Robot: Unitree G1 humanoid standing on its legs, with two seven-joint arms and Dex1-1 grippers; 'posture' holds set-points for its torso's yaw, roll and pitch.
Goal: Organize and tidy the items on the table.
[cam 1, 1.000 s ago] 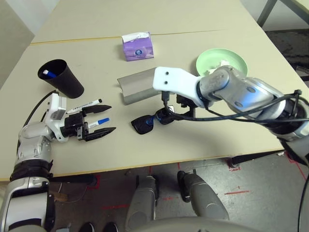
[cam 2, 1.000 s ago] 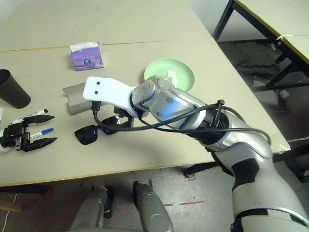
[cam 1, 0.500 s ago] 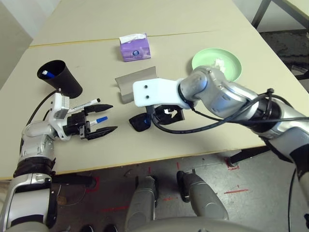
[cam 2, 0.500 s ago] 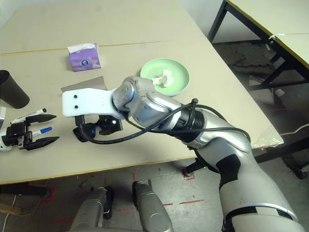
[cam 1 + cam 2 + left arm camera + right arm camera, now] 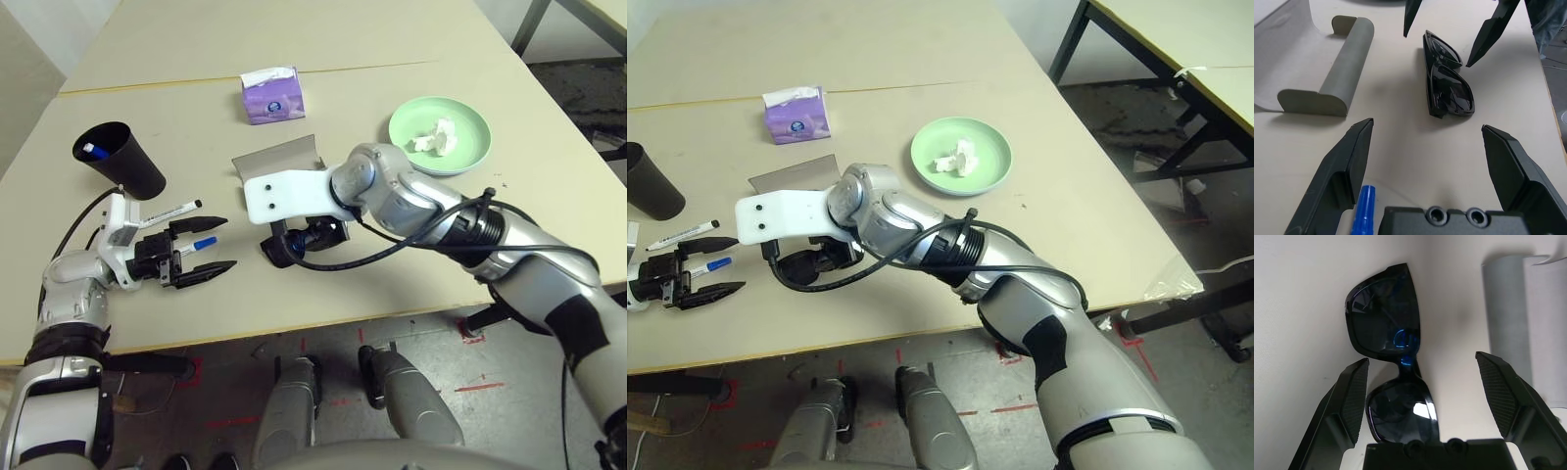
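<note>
Right claw (image 5: 1420,396) spread over black sunglasses (image 5: 1393,382), not gripping.
Sunglasses flat on desk (image 5: 392,264) just beside open grey glasses case (image 5: 1317,73). Left claw (image 5: 1425,156) spread too, empty, blue-cap marker (image 5: 203,244) between its fingers, black-cap marker (image 5: 176,210) beside. Tissue (image 5: 434,137) on green plate (image 5: 470,147).

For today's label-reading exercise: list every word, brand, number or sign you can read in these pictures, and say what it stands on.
Nothing can be read.
Purple tissue box: a round dark emblem on its front, too small to read.
White marker with the black cap: dark print along its barrel, too small to read.
Sunglasses and grey glasses case: no text shows.
</note>
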